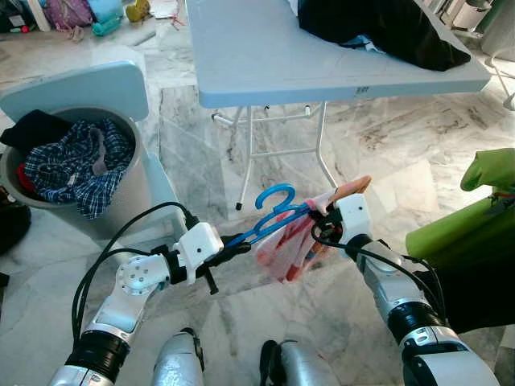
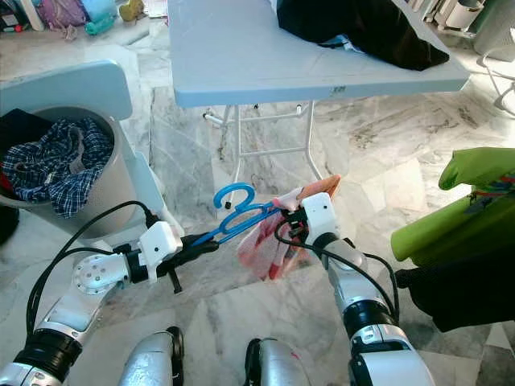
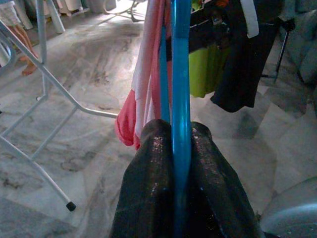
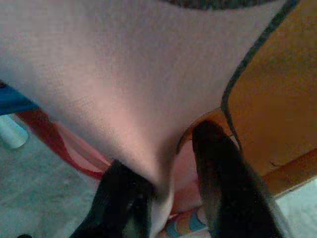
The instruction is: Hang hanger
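Left gripper (image 1: 241,248) reached forward at waist height, fingers (image 3: 153,188) clamped tight on blue hanger (image 1: 273,215) bar. Right gripper (image 1: 326,215) raised opposite, jaws pinching pink garment (image 1: 290,249) near its collar. Hanger hung between my two arms above marble floor (image 1: 378,153), hook up, cloth draped below. Judged hanger light, stiff, smooth plastic, likely slippery; best grip on bar near neck. Garment soft, limp, could slide off. Farther: laundry basket (image 1: 129,189) to left, folding table (image 1: 265,56) ahead, green clothing (image 1: 467,217) hanging to right.
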Available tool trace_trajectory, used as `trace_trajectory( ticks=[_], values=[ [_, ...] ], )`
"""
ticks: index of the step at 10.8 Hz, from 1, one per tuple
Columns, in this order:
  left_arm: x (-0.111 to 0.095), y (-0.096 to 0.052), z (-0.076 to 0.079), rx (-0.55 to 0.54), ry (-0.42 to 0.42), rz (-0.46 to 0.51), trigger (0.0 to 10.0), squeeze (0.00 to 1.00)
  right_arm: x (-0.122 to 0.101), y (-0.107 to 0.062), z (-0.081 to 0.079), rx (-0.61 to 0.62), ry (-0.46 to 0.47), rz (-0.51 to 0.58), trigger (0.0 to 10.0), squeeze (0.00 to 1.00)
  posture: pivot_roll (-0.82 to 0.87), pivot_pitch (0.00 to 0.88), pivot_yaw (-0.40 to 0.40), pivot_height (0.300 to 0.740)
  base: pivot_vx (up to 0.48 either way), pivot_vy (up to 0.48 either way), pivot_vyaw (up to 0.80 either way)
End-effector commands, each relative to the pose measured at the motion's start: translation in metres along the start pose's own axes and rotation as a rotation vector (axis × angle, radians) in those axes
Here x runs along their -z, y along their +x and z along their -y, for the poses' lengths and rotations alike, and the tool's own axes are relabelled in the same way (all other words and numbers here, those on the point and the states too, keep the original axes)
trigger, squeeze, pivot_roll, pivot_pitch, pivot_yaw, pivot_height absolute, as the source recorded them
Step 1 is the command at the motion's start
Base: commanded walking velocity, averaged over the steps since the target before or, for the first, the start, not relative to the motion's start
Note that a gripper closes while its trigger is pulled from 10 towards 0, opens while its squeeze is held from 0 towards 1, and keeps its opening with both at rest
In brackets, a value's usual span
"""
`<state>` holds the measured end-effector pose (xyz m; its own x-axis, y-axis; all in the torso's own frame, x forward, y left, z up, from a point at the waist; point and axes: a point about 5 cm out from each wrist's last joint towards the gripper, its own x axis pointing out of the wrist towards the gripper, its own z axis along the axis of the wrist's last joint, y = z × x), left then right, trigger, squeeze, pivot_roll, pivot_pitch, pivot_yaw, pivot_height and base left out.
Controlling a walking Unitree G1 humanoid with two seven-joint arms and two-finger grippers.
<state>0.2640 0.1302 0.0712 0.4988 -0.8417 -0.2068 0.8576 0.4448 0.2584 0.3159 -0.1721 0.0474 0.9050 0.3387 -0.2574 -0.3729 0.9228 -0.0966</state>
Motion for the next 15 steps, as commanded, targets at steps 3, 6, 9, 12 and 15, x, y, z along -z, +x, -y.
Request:
trace_trajectory(
  ticks=[3,6,9,12,15],
  values=[
    [-0.003,0.002,0.003,0.014,0.017,0.011,0.0,0.0,-0.001,-0.003,0.014,0.072,0.005,0.004,0.0,0.0,0.04,0.166,-0.07,0.74,0.0,0.0,0.0],
    [0.002,-0.002,0.004,0.02,0.031,-0.023,0.0,0.0,-0.017,-0.004,0.032,0.228,0.052,0.096,0.0,0.0,0.03,0.167,-0.062,0.74,0.0,0.0,0.0],
    [0.014,-0.008,0.008,0.031,0.037,-0.081,0.0,0.0,-0.044,-0.01,0.063,0.435,0.053,0.216,0.0,0.0,0.03,0.172,-0.067,0.74,0.0,0.0,0.0],
    [0.021,-0.011,0.019,0.037,0.022,-0.104,0.0,0.0,-0.073,-0.015,0.086,0.597,0.012,0.305,0.0,0.0,0.03,0.167,-0.078,0.74,0.0,0.0,0.0],
    [0.028,-0.028,0.037,-0.059,-0.095,-0.071,0.0,0.0,-0.06,-0.024,0.097,0.717,-0.062,0.232,0.0,0.0,0.04,0.157,-0.096,0.74,0.0,0.0,0.0]
  ],
)
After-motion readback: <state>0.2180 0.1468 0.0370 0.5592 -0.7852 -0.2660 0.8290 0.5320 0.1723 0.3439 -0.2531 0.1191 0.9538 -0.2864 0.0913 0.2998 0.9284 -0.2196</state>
